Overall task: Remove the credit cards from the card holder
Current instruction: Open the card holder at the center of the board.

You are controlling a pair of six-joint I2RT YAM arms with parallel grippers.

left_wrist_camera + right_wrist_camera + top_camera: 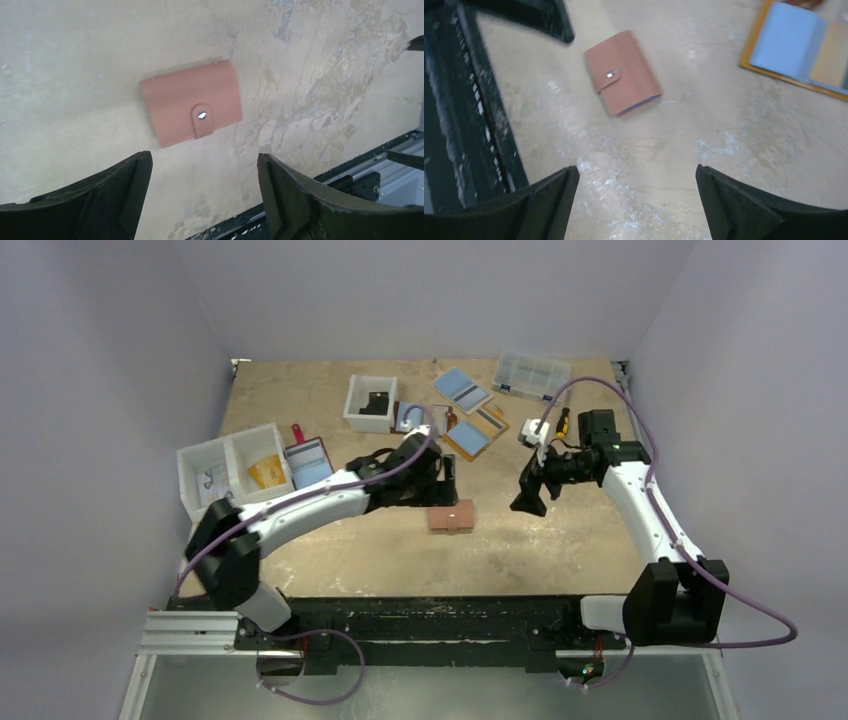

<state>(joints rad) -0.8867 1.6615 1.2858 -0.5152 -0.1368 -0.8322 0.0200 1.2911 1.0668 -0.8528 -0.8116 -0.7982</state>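
We have barely begun: the holder [451, 516] lies snapped shut on the bench [560, 540], cards presumably inside. Left claw [204, 162] and right claw [638, 172] both gape empty.

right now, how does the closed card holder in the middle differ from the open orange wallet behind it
The card holder is folded shut, snap strap fastened; the orange wallet lies spread open, light blue showing inside. The card holder is pinkish tan; the wallet's border is brighter orange. The card holder sits mid-table; the wallet lies farther back. Both rest flat on the table.
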